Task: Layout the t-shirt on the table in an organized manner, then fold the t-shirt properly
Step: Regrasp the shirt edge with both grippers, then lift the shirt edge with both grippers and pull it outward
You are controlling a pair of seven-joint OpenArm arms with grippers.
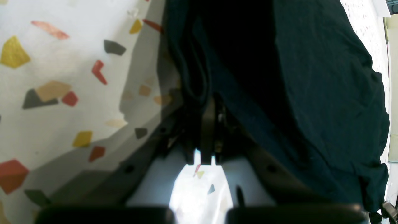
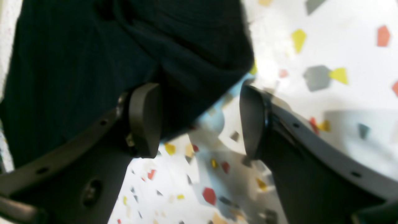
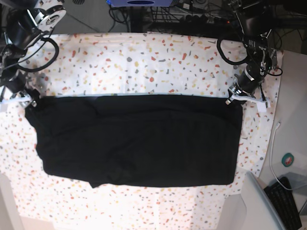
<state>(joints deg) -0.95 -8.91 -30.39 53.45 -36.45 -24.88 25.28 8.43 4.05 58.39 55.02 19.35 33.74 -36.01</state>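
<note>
The black t-shirt (image 3: 139, 139) lies spread as a wide rectangle across the speckled table (image 3: 144, 62). My left gripper (image 3: 236, 97) is at the shirt's far right corner. In the left wrist view its fingers (image 1: 207, 124) are pressed together on the t-shirt's (image 1: 326, 77) edge, just above the table (image 1: 62, 62). My right gripper (image 3: 28, 101) is at the far left corner. The right wrist view shows it (image 2: 199, 121) standing wide open over the table (image 2: 342, 40), with a fold of the t-shirt (image 2: 77, 62) reaching partway between the fingers (image 2: 144, 119).
A plain grey side surface (image 3: 292, 96) runs along the right, with a white cable, a round teal object (image 3: 288, 159) and a keyboard (image 3: 288, 203). Cables and equipment crowd the far edge behind the table.
</note>
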